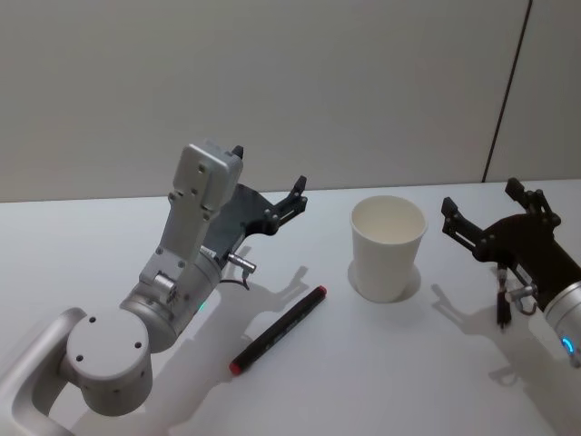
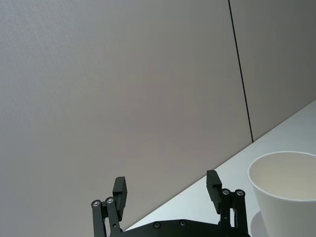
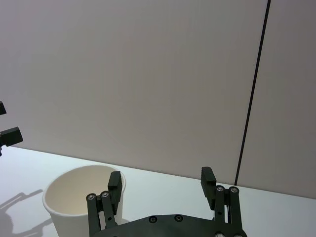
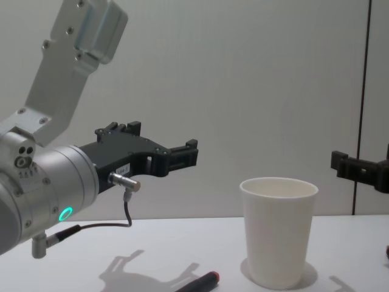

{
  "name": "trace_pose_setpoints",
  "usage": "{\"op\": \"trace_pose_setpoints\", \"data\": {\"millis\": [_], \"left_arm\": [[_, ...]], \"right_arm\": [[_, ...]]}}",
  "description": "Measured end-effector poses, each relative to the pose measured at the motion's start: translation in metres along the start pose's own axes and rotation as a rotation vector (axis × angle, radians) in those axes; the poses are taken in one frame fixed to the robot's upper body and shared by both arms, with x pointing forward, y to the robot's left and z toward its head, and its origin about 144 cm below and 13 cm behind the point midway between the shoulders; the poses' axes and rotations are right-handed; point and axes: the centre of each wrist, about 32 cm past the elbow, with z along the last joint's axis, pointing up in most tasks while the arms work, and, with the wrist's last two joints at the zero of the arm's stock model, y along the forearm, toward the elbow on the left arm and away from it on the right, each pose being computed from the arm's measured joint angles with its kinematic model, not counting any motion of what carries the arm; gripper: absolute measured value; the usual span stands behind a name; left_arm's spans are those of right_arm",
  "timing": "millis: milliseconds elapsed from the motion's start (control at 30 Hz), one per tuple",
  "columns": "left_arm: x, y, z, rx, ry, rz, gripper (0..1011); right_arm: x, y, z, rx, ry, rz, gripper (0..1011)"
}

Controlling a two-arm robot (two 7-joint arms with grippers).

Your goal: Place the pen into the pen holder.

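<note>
A white table (image 1: 381, 391) lies bare along its near side, leaving open room in front of everything else. Nearest on it is the pen (image 1: 278, 330), black with red ends, lying flat on a slant: one end sits closer to the robot and to the left, and the other end points toward the pen holder (image 1: 388, 247) without touching it. Close on the pen's left stands the bulky grey joint of the left arm, crowding that side. The pen holder, a plain white paper cup, stands upright and empty just past the pen and to its right, with clear table all round its base. The left gripper (image 1: 269, 171) hangs above the table behind the pen, left of the cup, its two black fingers spread apart with nothing between them. The right gripper (image 1: 482, 197) is raised on the cup's right side, near it but not touching, fingers likewise apart and empty. Beyond both, the table's far edge meets a plain pale wall (image 1: 272, 82) with one dark vertical seam (image 1: 504, 91) at the right.
</note>
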Motion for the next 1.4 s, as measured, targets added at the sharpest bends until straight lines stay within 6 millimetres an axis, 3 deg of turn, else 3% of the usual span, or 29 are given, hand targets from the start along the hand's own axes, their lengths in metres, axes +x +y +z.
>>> {"op": "trace_pose_setpoints", "data": {"millis": [1400], "left_arm": [[0.0000, 0.0000, 0.0000, 0.000, 0.000, 0.000, 1001]], "right_arm": [[0.0000, 0.0000, 0.0000, 0.000, 0.000, 0.000, 1001]]}}
